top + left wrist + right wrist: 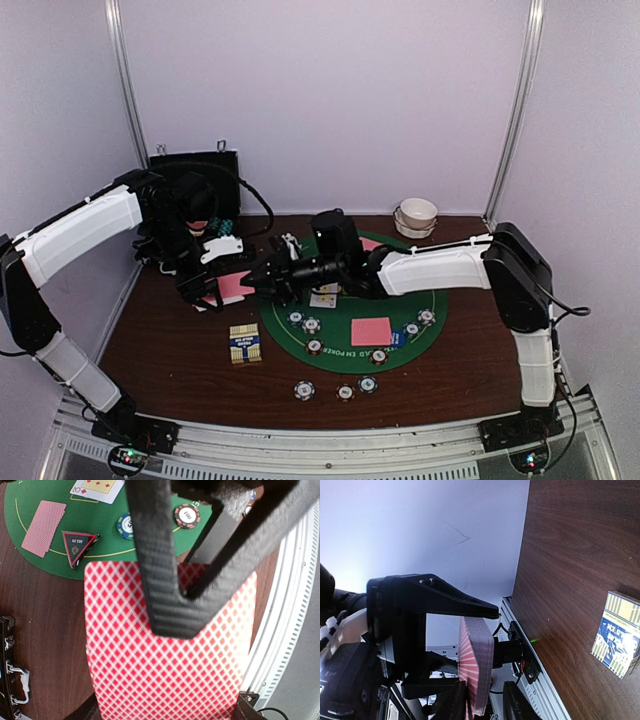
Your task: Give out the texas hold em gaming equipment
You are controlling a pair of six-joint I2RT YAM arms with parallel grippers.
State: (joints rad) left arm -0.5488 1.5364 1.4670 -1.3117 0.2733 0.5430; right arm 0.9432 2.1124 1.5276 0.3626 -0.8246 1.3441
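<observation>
my left pincer (215, 283) clenched on the card deck (165, 680), my right pincer (485, 701) at it, grip unclear, few cards (370, 331) and chips (345, 392) out, plenty left.

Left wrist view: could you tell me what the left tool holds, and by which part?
The left tool clamps a deck of pink-backed cards across its long edges.

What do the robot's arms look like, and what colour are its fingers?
The left arm and right arm have chunky white shells with black joints. A thin black cable loops off the right one. The fingers are black and ribbed.
</observation>
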